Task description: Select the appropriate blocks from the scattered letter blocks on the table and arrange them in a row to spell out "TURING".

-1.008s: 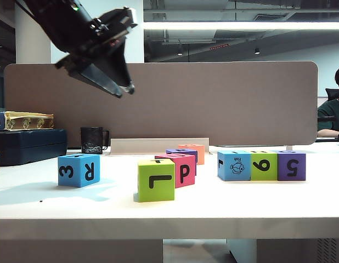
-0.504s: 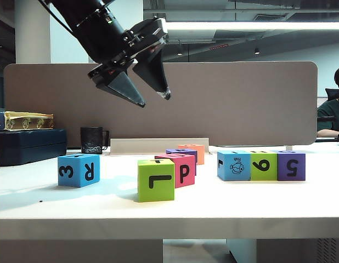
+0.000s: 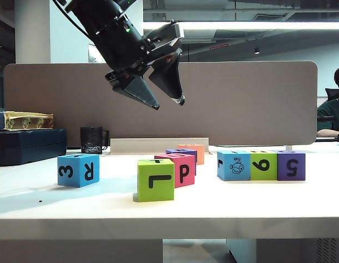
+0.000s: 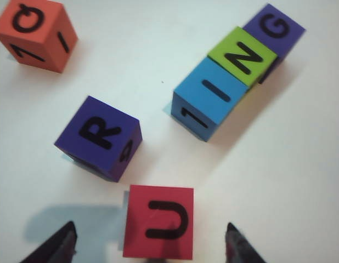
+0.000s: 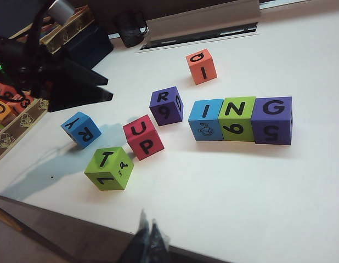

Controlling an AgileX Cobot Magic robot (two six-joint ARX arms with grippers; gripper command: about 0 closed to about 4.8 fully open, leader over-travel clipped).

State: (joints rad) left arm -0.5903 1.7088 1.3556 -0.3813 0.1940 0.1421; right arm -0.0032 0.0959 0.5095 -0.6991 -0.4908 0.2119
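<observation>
Magenta foam sits directly beneath my left gripper (image 4: pixel 150 241): the magenta block (image 4: pixel 159 221) shows a black "U" on its top face and lies between my two dark fingertips, which stand wide apart and grip nothing. In the exterior view this gripper (image 3: pixel 169 102) hangs well above the table (image 3: pixel 169 211), angled downward from an arm that slopes in from above.

Just beyond the magenta block stands the purple block (image 4: pixel 98 137), tilted, top face "R". Further off lies the orange block (image 4: pixel 37 34), top face "Q". Off to the other side, three blocks touch in a row: the blue block (image 4: pixel 207 98) reads "I", the green block (image 4: pixel 242 56) reads "N", and the far purple block (image 4: pixel 275 30) reads "G". On their front faces the exterior view shows a fish drawing with the word "Fish", then "9", then "5".

The lime block (image 5: pixel 109 167), top face "T", lies just beside the magenta block. A second blue block (image 5: pixel 82 129), marked "R" and "Y", stands apart from the rest.

My right gripper (image 5: pixel 146 241) is held well above the near table edge, clear of every block. Its fingertips are pressed together, empty.
</observation>
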